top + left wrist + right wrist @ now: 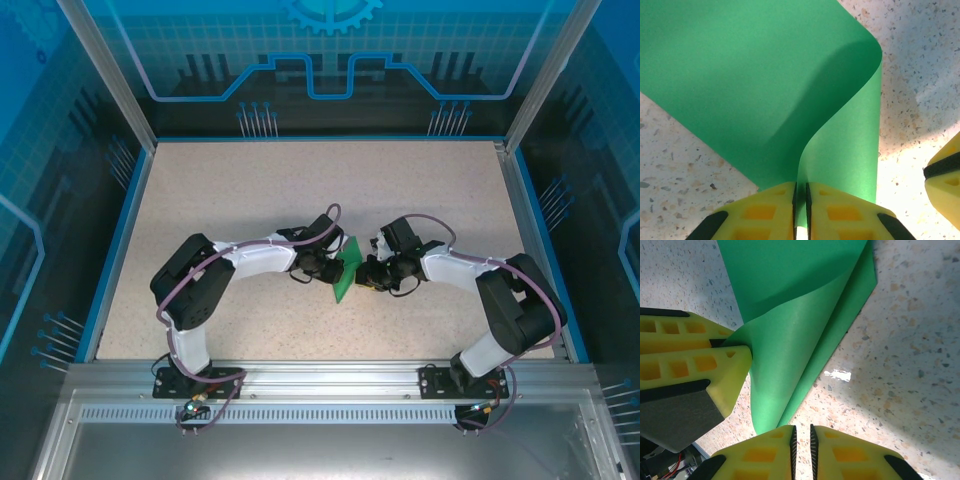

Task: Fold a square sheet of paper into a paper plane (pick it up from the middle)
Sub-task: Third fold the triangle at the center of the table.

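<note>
Handling this green paper point(755, 85) calls for a gentle touch. It looks thin, light and limp, it bends under its own weight, and it will likely crease wherever you press it, so a stray pinch may leave a mark you don't want. It could also slide on the smooth speckled table point(250, 190) if you push it rather than pin it. Your left gripper point(800, 192) is clamped on one edge of the paper, which rises out of the thin slit between its fingers. That edge is lifted and curls over in a soft loop, while the rest lies flat on the table beyond. Your right gripper point(801, 432) has its fingers drawn almost together with nothing visible in the slit. The paper's near corner ends right at one fingertip, and you cannot tell whether they touch. In the left wrist view that gripper sits beside the raised flap, apart from it. From above, the paper lies at the middle of the table, between the two grippers facing each other. Take hold close to an edge or corner, grip lightly and move slowly, since a quick pull could tear or wrinkle it.
</note>
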`<state>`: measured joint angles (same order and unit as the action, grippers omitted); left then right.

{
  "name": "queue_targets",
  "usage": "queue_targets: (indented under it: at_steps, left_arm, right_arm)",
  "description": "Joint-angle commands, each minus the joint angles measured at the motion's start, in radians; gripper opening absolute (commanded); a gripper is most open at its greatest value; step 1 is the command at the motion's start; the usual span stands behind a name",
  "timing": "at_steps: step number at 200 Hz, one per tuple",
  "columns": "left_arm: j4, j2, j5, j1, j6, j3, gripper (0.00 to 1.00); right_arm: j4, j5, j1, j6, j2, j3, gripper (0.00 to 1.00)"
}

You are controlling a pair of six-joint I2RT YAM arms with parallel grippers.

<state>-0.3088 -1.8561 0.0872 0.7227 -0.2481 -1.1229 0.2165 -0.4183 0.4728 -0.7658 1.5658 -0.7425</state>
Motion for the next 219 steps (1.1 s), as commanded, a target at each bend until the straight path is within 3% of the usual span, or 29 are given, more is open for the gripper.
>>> queue_targets:
  at_steps: [1,219]
  left_arm:
    - [-0.018,0.006,0.002,-0.008,-0.003,-0.007,0.16]
    - [0.026,0.002,0.011,-0.008,0.035,-0.005,0.17]
  right_arm:
    - [0.012,0.012,0.015,0.0,0.011,-0.018,0.17]
    - [0.019,0.015,0.016,0.006,0.013,-0.023,0.17]
